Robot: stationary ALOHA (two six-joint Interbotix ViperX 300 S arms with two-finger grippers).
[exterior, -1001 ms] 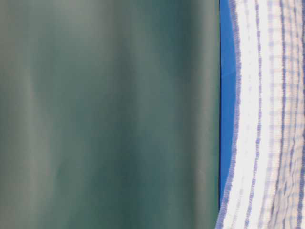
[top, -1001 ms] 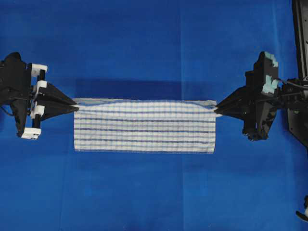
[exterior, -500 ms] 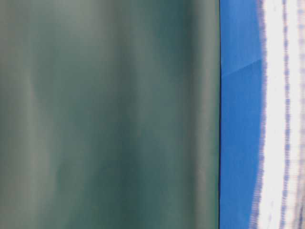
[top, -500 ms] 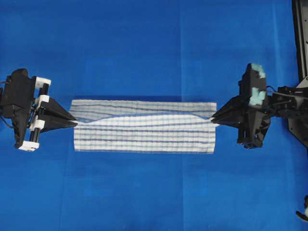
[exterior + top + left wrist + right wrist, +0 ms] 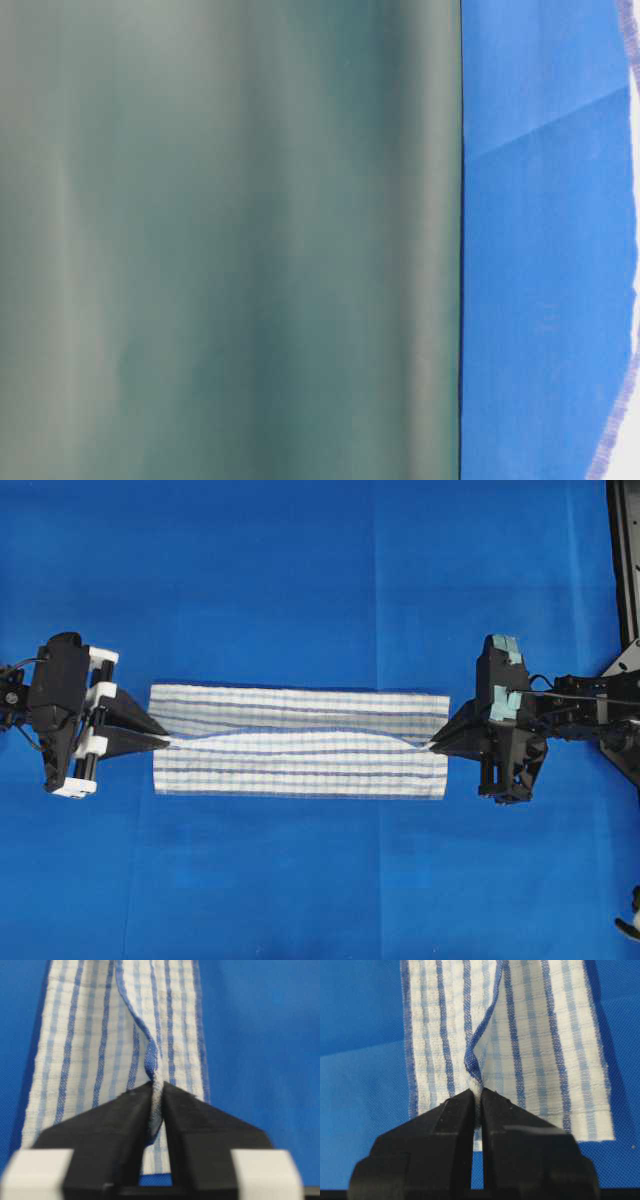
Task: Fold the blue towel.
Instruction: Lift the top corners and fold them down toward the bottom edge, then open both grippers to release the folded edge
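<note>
Towel [image 5: 298, 742], white with fine dark-blue and light-blue checks, lying flat as a long band near the middle of the blue-covered bench [image 5: 300, 570], its long sides running across the overhead view. One layer is turned over toward the towel's midline, and its hem forms a shallow raised ridge along the towel's length. At the towel's left short end, level with the midline, the left gripper [image 5: 163, 740] points inward; in the left wrist view [image 5: 156, 1097] the two black jaws stand a narrow slit apart with the turned-over hem still lying between them, touching their inner faces. At the towel's right short end, again level with the midline, the right gripper [image 5: 432, 745] points inward; in the right wrist view [image 5: 476, 1092] its jaws are likewise slightly parted, with a pinch of hem at their tips. Whether either pair still presses the cloth cannot be told. In the table-level view only a sliver of the towel's edge [image 5: 628, 330] shows, beside a blurred grey-green surface [image 5: 230, 240].
</note>
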